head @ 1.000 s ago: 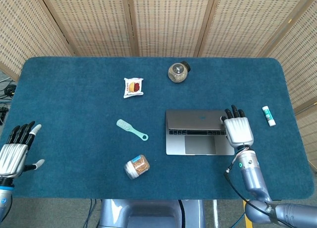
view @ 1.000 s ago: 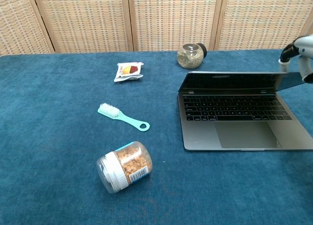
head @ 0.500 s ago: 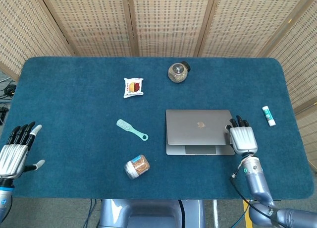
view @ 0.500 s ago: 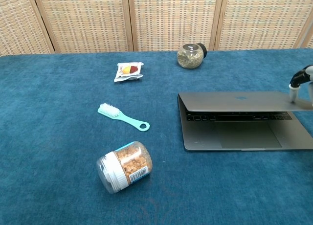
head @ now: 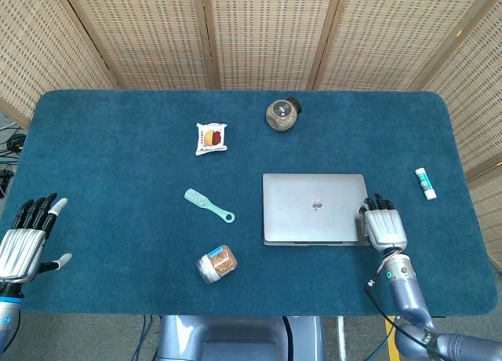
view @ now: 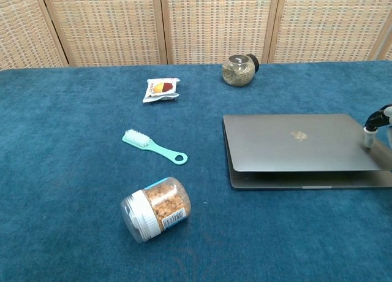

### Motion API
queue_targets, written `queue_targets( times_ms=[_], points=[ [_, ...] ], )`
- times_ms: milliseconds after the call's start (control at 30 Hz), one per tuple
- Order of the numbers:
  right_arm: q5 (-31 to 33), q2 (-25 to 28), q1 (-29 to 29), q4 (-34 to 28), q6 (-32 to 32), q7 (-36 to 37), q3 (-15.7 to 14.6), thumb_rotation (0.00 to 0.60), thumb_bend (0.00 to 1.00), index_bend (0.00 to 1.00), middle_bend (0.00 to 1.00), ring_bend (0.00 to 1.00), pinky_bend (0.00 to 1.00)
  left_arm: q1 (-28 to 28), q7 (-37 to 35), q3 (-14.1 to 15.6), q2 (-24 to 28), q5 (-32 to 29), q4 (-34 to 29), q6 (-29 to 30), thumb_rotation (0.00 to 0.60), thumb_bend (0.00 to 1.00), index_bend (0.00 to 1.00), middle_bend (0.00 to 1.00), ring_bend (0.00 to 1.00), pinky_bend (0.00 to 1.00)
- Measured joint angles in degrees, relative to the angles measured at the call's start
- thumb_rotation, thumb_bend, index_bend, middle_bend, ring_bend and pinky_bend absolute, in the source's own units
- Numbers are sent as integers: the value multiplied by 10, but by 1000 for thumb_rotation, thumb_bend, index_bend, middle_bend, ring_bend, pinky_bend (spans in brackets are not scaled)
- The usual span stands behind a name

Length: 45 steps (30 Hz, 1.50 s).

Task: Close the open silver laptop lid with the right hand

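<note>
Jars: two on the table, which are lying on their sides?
The white-lidded jar of orange-brown contents at the near edge, in front of the teal brush, lies tipped over. The round glass jar at the far edge lies on its side too.

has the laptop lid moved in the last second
Yes. The laptop lid has swung down toward the table's near edge; it now covers the keyboard, almost shut, with the right hand at its right edge.
</note>
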Motion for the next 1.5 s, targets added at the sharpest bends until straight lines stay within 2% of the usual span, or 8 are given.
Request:
queue_targets(
  times_ms=[467, 700, 800, 933, 1067, 1167, 1300, 1500],
  points=[
    [-13, -31, -11, 41, -28, 15, 1, 600, 1000, 389, 186, 67, 154, 2, -4, -1, 2, 2, -1, 5, 600, 19, 0, 0, 0, 0],
    [-54, -19, -16, 36, 12, 8, 9, 600, 987, 388, 140, 49, 154, 2, -6, -2, 2, 0, 1, 5, 600, 18, 0, 0, 0, 0],
    [-89, -5, -21, 25, 49, 2, 12, 600, 848, 329, 95, 17, 154, 3, -6, -3, 2, -2, 1, 5, 600, 18, 0, 0, 0, 0],
    [-147, 13, -35, 11, 106, 2, 12, 600, 664, 116, 4, 0, 135, 4, -4, -4, 1, -4, 1, 7, 600, 19, 0, 0, 0, 0],
    [-202, 30, -60, 2, 157, 19, 8, 600, 451, 7, 0, 0, 62, 6, 0, -4, -1, -3, 1, 13, 600, 18, 0, 0, 0, 0],
    [-232, 35, -83, 6, 184, 41, -1, 600, 272, 0, 0, 0, 10, 9, 4, -5, -5, -3, 2, 17, 600, 18, 0, 0, 0, 0],
    [-254, 32, -107, 29, 202, 77, -9, 600, 111, 0, 0, 0, 0, 11, 9, -6, -10, -6, 4, 20, 600, 16, 0, 0, 0, 0],
    [-276, 24, -138, 67, 219, 146, -19, 600, 1, 0, 0, 0, 0, 17, 7, -10, -21, -13, 10, 30, 600, 11, 0, 0, 0, 0]
  ],
)
